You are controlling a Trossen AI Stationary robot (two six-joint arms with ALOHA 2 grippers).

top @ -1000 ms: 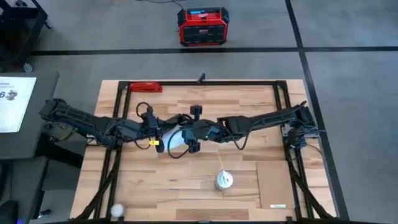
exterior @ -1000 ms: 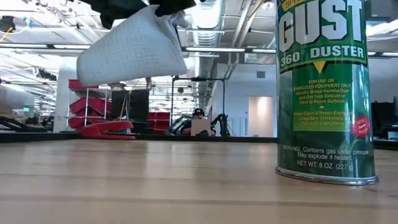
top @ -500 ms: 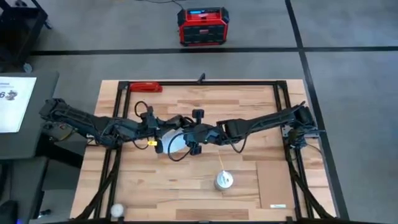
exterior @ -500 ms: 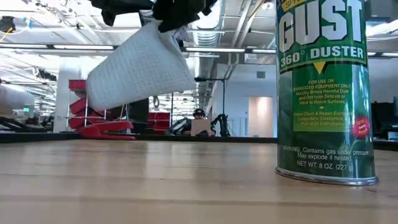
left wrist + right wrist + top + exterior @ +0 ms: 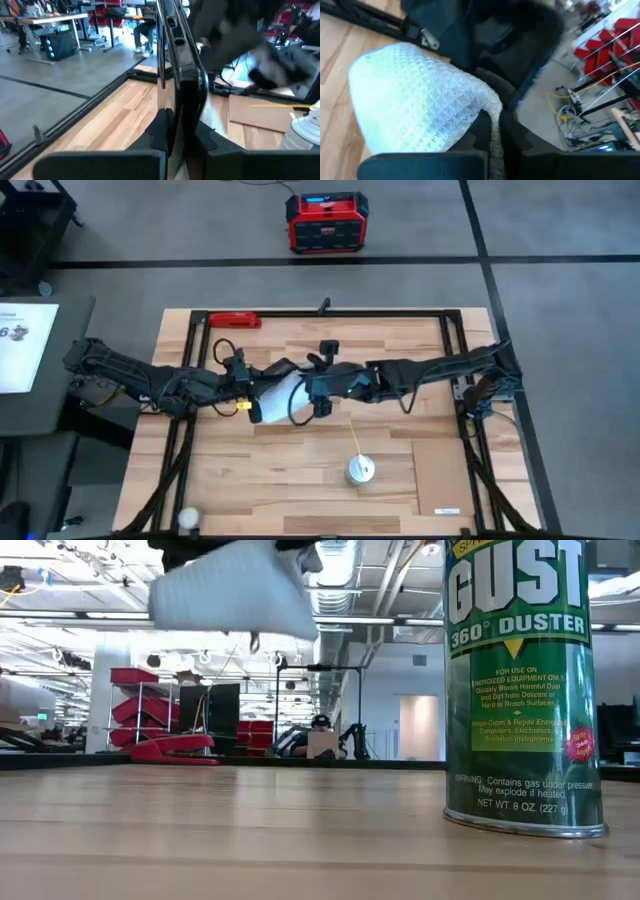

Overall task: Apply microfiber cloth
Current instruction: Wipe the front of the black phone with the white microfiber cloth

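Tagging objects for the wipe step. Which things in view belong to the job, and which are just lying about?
In use:
microfiber cloth, pinched by the right gripper
thin dark slab, edge-on in the left gripper

Lying about:
duster can
tan cardboard patch
red tool at the far edge
small white ball

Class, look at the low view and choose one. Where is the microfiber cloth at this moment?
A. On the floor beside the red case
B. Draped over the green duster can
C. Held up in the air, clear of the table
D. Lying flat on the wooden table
C: the microfiber cloth hangs high above the wooden table, clamped in the right gripper.
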